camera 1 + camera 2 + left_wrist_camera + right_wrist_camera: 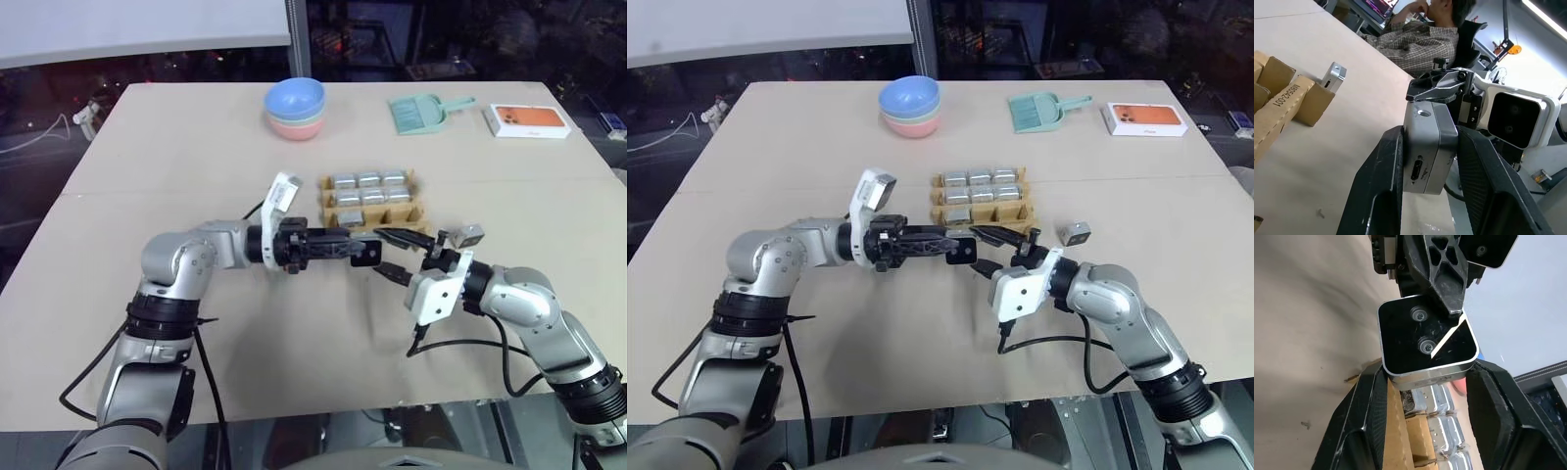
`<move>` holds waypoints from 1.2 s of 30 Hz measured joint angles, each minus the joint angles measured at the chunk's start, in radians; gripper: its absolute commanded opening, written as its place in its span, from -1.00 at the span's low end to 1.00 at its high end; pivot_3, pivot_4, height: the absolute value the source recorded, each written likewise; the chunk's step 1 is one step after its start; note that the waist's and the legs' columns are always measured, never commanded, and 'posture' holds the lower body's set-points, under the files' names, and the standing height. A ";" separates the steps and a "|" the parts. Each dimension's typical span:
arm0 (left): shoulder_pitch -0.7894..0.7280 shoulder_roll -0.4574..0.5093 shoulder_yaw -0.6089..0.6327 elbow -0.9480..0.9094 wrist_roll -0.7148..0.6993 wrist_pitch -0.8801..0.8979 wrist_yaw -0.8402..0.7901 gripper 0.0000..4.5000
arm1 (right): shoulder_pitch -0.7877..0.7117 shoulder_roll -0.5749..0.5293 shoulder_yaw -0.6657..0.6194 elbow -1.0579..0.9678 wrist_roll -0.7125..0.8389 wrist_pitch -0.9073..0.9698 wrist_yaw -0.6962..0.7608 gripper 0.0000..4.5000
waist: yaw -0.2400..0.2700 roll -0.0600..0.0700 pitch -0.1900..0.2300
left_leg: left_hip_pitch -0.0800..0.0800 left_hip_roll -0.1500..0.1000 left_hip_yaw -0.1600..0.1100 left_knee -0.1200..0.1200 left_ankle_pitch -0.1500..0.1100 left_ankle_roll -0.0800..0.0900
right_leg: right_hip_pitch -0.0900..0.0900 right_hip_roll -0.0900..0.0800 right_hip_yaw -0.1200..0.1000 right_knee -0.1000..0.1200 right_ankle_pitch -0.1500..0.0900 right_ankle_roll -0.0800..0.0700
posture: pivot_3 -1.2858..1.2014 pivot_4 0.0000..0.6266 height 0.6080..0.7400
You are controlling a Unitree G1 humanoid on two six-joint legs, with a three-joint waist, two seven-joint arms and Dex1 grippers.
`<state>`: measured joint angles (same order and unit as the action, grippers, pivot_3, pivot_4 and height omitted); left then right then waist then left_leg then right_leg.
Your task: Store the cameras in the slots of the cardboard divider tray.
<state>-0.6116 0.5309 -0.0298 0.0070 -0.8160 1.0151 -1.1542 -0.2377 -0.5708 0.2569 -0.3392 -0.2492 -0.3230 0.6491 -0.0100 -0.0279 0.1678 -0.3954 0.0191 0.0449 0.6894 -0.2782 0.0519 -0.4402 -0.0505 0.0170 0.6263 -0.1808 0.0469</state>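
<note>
Both arms meet above the near middle of the table (118, 323): left end effector (364, 252) reaches across level from the left, its fingers pressed onto a silver-grey camera (1427, 147) with a black lens face; right end effector (400, 253) comes in from the right, fingers set either side of the same camera, contact on its sides not certain in the right wrist view. Just beyond them sits the cardboard divider tray (423, 212), the two far rows filled with silver cameras, one more in the left slot of the near row, other near slots open. Loose camera (471, 234) lies on the table just right of the tray. Far edge: stacked bowls (295, 107), green dustpan (421, 112), white-and-orange box (529, 120). Seated person in plaid shirt (1420, 41) beyond the table
</note>
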 measured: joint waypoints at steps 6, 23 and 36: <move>-0.001 -0.005 0.000 0.002 0.001 -0.005 0.006 -0.67 | 0.000 -0.001 0.000 0.000 0.004 0.008 0.000 -0.23 | 0.000 0.000 0.000 | 0.000 0.000 0.000 0.000 0.000 0.000 | 0.000 0.000 0.000 0.000 0.000 0.000 | 0.03 -0.52 1.00; -0.052 -0.077 0.009 0.069 0.069 -0.193 0.004 -0.67 | 0.235 -0.068 -0.224 -0.162 0.344 0.399 0.107 0.98 | 0.021 0.000 0.000 | -0.001 -0.001 0.000 0.000 0.000 0.000 | 0.001 -0.001 0.000 -0.001 0.000 0.000 | 0.03 -0.52 1.00; -0.157 -0.292 -0.056 0.562 0.425 -0.997 -0.071 -0.67 | 0.817 -0.170 -1.035 -0.223 1.129 0.782 0.440 0.98 | 0.022 0.000 0.000 | 0.001 -0.002 0.000 -0.001 -0.001 0.002 | 0.002 -0.001 0.000 -0.002 0.000 0.000 | 0.03 -0.52 1.00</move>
<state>-0.7685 0.2389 -0.0857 0.5686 -0.3908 0.0177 -1.2255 0.5789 -0.7409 -0.7785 -0.5620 0.8799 0.4590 1.0888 0.0119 -0.0277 0.1675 -0.3943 0.0175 0.0446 0.6887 -0.2792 0.0535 -0.4382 -0.0515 0.0174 0.6245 -0.1811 0.0474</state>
